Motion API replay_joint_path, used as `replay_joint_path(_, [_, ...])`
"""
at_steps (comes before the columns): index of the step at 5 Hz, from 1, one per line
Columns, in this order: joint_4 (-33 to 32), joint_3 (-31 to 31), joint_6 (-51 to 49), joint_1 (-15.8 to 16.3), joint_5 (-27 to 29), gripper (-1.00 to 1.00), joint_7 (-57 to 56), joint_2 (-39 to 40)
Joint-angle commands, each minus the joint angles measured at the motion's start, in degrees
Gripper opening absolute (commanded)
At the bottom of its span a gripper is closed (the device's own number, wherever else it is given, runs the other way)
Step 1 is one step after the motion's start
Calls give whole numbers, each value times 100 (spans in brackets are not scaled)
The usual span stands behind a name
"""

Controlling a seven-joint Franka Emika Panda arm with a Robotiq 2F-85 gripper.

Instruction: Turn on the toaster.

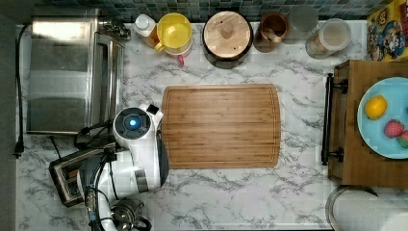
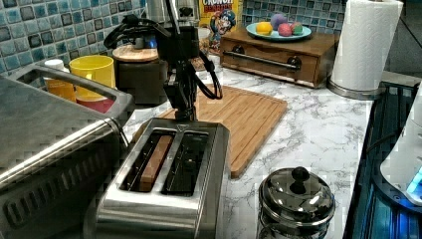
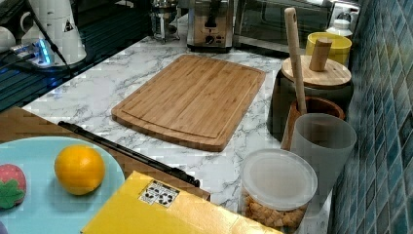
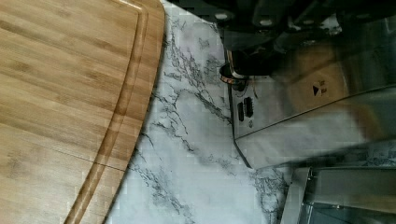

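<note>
Pressing in at the toaster's (image 2: pixel 169 174) far end panel, the gripper (image 2: pixel 183 107) hangs right over the lever side; whether the fingers are parted, I cannot tell. Toaster sits on the bench (image 2: pixel 308 134) beside the toaster oven (image 2: pixel 45 144). Lever push looks underway, unconfirmed.

The top view looks straight down on the marble counter (image 1: pixel 250 192). The left view looks low and close across the toaster (image 2: pixel 164 184). The right view faces it from the opposite end. Both share the cutting board (image 3: pixel 192 97).
</note>
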Motion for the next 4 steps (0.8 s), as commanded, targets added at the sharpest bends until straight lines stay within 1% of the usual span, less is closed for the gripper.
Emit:
replay_joint_path(1, [-735, -101, -296, 375, -685, -100, 822, 2004])
replay_joint_path(2, [-732, -153, -300, 431, -655, -100, 801, 2001])
replay_joint_path(3, [-728, -268, -310, 558, -592, -100, 752, 1992])
replay_joint_path(4, [-731, -225, -306, 510, -615, -100, 771, 1996])
